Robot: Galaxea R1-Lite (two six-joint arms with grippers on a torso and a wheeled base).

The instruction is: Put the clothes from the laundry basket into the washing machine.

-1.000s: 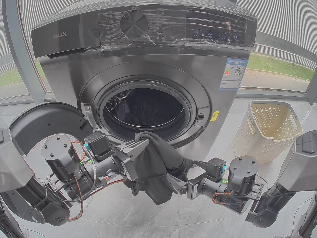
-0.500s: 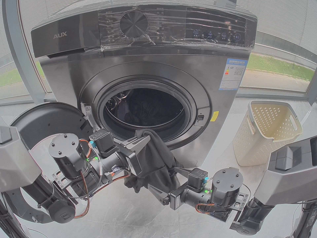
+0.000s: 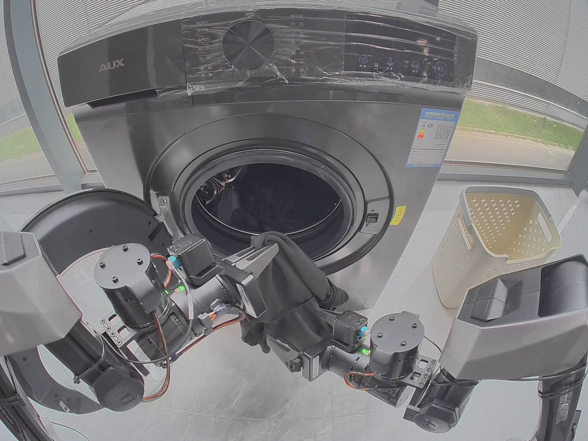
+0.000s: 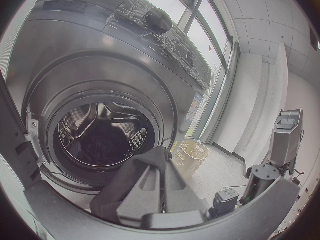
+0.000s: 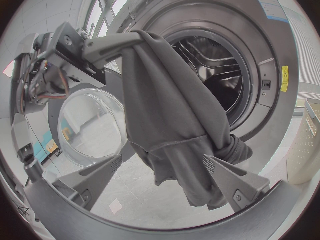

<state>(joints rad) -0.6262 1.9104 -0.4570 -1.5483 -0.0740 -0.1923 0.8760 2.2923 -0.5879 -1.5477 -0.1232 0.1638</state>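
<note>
Head view, facing the open front-loading washing machine (image 3: 380,154): dark grey garment (image 3: 297,289) pinched at its top fold in the closed left end effector (image 3: 267,253), hanging just outside the lower rim of the drum opening (image 3: 269,206) and trailing down toward the floor (image 3: 245,393). Right end effector (image 5: 160,164) spread wide beneath, straddling the dangling hem, gripping nothing. Round door (image 3: 86,228) swung fully aside on the robot's left; cream laundry basket (image 3: 502,240) standing on the floor to the right of the machine. Darker clothes seemingly already lying inside the drum. Step in hand, judging by the pose: passing the garment from the left end effector to the right outside the drum. To do it well, probably best to gather the loose lower half with the right end effector first, closing on bunched fabric rather than a single edge, then to let go with the left. Worth carrying the left grip deep past the rim before letting go, to avoid leaving a sleeve or hem draped over the lip. Risk to watch: fabric snagging on the door latch (image 3: 372,218) or the hinge (image 3: 164,209).
</note>
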